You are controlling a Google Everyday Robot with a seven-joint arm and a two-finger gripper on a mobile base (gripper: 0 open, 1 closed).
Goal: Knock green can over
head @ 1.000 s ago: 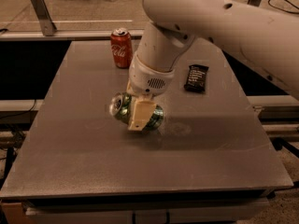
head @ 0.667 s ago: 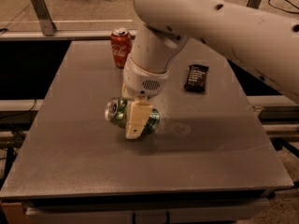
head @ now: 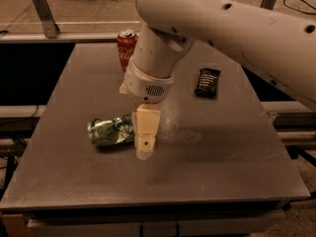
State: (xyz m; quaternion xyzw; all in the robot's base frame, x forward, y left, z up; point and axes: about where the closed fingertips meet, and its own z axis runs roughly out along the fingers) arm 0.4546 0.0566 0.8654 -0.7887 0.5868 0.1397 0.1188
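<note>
The crumpled, shiny green can (head: pixel 109 131) lies on its side on the matte grey tabletop (head: pixel 222 162), against the cream plastic gripper (head: pixel 145 149), which is fully open. A red Coca-Cola can (head: pixel 126 46) stands upright near the far edge.

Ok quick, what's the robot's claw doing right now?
Gripper: down beside the green can, which lies on its side; it is fully open.

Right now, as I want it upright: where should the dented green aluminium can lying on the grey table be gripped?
Probably across its mid-body, from straight above: the green can lies on its side on the table, long axis left-right in view, so its rounded flanks face near and far. The gripper sits at its right end.
</note>
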